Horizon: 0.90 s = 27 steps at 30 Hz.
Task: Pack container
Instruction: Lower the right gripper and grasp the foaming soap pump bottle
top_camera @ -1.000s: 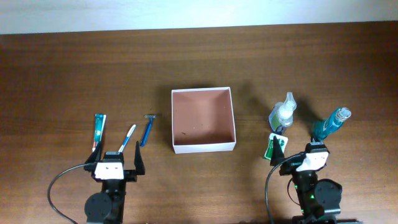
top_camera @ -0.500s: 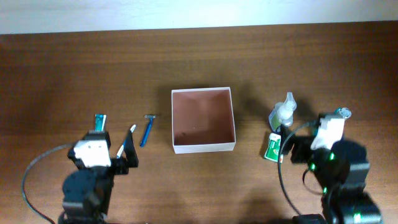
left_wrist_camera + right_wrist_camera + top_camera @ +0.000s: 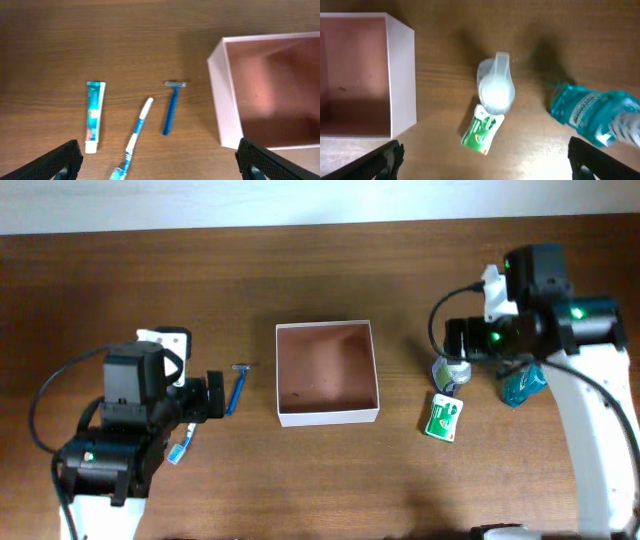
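Wooden table (image 3: 320, 280), white wall (image 3: 300, 200) beyond, container (image 3: 329, 417), left claw (image 3: 157, 150) apart, right claw (image 3: 484, 148) apart

The gripper (image 3: 159, 162) hangs over the table (image 3: 100, 40), jaws spread to the bottom corners. Between the fingers lies a toothbrush (image 3: 135, 137), nearest. A razor (image 3: 171, 107) lies just beyond it, and toothpaste (image 3: 95, 116) lies toward the left finger. The container (image 3: 222, 100) sits ahead of the right finger.

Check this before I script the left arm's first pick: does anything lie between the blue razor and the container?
Nothing visible does. The razor lies beside the container, near its left wall but apart from it, with only bare table between. The toothbrush and toothpaste tube lie on the razor's other side.
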Tool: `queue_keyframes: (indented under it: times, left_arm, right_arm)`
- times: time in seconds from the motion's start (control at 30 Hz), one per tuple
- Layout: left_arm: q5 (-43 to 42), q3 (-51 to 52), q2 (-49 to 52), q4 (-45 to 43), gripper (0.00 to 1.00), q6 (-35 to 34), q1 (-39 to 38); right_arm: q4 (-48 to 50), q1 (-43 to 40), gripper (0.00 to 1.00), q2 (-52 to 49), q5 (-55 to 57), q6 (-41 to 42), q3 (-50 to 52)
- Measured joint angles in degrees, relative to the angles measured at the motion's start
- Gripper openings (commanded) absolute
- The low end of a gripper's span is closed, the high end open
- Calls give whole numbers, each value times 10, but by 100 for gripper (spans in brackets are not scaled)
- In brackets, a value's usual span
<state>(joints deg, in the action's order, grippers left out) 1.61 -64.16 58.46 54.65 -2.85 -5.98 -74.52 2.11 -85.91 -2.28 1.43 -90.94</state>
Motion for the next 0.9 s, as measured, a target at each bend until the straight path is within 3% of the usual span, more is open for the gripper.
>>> queue_keyframes:
  times: [0.37, 0.9]
  left_arm:
    - [-23, 0, 25, 16, 99, 0, 0]
    - [-25, 0, 25, 17, 99, 0, 0]
  right_arm:
    - [11, -20, 98, -149, 0, -11, -1]
    - [43, -20, 98, -212, 0, -49, 5]
